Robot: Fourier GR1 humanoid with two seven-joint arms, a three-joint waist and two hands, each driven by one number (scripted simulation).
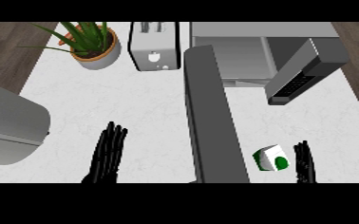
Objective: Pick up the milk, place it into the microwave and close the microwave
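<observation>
Right hand [304, 163] at the counter's front edge, toward the right front corner: fingers straight and close together, holding nothing. Milk [272, 158] just beside it on the inner side, a small white carton with green print, on the counter [140, 109]. Whether it is upright or tipped is not clear, nor whether the fingers touch it. Left hand [105, 154] at the front edge, left of centre, fingers straight, empty. Microwave [238, 52] at the back edge, its door [210, 118] swung out toward the front edge, between left hand and milk. Judgement: carton likely light, walls thin and yielding, faces smooth, so prone to slip or dent. Best taken across two opposite flat sides at mid-height, away from the folded top.
</observation>
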